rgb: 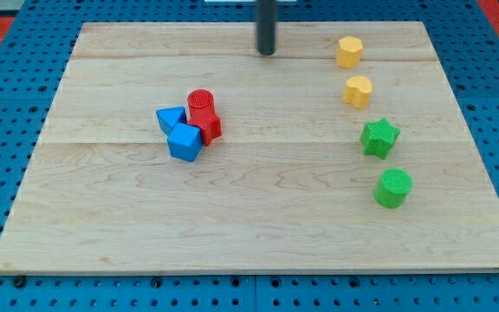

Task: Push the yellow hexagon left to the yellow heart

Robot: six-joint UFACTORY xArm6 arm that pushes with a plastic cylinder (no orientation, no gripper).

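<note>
The yellow hexagon (349, 52) lies near the view's top right of the wooden board (258, 234). The yellow heart (358, 90) lies just below it, a small gap between them. My tip (268, 53) is at the view's top centre, well to the left of the yellow hexagon and touching no block.
A green star (379, 138) and a green cylinder (393, 188) stand in a column below the yellow heart. Left of centre is a tight cluster: a red cylinder (201, 101), a red block (210, 126), a blue triangle (170, 119) and a blue cube (184, 143).
</note>
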